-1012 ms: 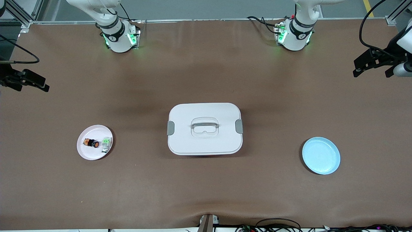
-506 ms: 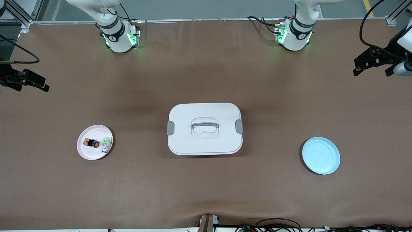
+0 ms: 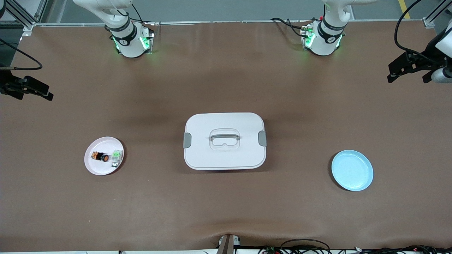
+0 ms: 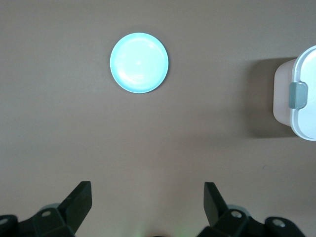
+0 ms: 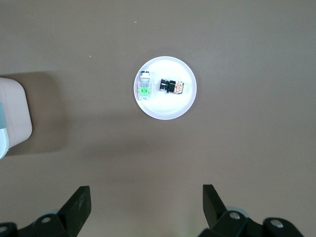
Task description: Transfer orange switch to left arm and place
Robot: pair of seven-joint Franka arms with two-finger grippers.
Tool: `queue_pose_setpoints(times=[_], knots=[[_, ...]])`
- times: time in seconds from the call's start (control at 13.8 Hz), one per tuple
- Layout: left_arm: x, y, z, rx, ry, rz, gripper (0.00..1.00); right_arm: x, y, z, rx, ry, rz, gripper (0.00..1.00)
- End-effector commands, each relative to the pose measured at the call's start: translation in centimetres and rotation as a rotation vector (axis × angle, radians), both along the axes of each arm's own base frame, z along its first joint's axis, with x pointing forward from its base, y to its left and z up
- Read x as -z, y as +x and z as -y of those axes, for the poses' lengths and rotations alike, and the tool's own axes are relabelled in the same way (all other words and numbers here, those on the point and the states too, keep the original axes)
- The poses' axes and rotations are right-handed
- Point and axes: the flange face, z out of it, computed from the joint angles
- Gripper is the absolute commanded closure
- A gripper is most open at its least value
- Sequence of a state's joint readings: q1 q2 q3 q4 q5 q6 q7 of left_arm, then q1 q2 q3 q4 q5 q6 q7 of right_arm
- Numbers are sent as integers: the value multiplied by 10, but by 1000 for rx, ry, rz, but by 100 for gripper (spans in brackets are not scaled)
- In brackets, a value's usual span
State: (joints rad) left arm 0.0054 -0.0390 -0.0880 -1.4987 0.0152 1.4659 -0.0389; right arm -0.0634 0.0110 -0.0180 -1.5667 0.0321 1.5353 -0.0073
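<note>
The orange switch lies on its side on a small white plate toward the right arm's end of the table. It also shows in the right wrist view. The white box with a grey handle stands at the table's middle. My right gripper is open and empty, high over the table near the white plate. My left gripper is open and empty, high over the table near a blue plate. Both grippers are well apart from the switch and the box.
A green-and-silver switch lies beside the orange one on the white plate. The empty blue plate sits toward the left arm's end. The arm bases stand along the table's edge farthest from the front camera.
Both grippers have shifted very slightly. The switches, plates and box have not moved.
</note>
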Motion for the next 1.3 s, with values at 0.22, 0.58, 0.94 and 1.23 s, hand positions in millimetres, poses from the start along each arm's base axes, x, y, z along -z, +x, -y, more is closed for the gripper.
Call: queue_pose_setpoints(times=[0.22,0.58,0.94,1.23], knots=[[-4,1,-2,11,-9,-9,0,-3,-2,13,26,-8,-14,0],[-4,1,-4,5,-9,-9,0,47,28,21,-13,-7,-62,0],[7,14,2,1,-15,8,0,81,46,20,-13,-31,-49,0],[11,24,2,-1,-16,42,0,135,76,29,0,-33,-22,0]])
